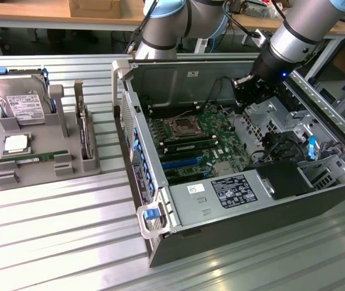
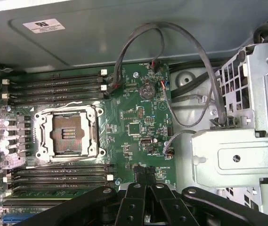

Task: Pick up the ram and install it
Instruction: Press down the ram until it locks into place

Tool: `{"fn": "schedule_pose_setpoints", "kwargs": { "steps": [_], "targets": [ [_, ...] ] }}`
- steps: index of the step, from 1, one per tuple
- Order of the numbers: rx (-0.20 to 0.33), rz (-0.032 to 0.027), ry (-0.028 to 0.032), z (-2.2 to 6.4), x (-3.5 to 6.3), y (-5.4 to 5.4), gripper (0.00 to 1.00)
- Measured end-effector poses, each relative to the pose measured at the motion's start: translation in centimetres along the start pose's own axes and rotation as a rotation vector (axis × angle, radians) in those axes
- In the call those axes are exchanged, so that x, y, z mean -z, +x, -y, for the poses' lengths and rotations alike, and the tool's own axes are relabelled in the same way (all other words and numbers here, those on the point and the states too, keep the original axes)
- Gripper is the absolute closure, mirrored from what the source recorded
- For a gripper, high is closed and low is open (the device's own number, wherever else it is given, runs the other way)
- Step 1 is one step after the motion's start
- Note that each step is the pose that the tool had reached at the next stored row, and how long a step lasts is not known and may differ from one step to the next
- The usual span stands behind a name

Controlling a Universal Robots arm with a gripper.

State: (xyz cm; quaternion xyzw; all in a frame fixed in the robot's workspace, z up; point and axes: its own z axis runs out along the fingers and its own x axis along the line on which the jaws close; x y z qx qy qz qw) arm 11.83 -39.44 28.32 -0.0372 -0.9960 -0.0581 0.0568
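RAM, a long thin green circuit-board stick point(image 1: 26, 159), is seen lying flat in a slot of the grey moulded parts holder point(image 1: 69, 127) on the ribbed metal table point(image 1: 51, 242), at the exterior view's left, well apart from the open grey computer case point(image 1: 221, 212). The black gripper point(image 1: 250, 91) is held inside the case above the green motherboard point(image 2: 143, 122), its fingers point(image 2: 134, 207) clenched together with nothing grasped.
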Motion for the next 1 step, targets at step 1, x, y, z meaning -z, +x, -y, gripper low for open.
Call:
{"fn": "schedule_pose_setpoints", "kwargs": {
  "steps": [1],
  "targets": [
    [0.0, 0.0, 0.0, 0.0, 0.0, 0.0, 0.89]
  ]
}}
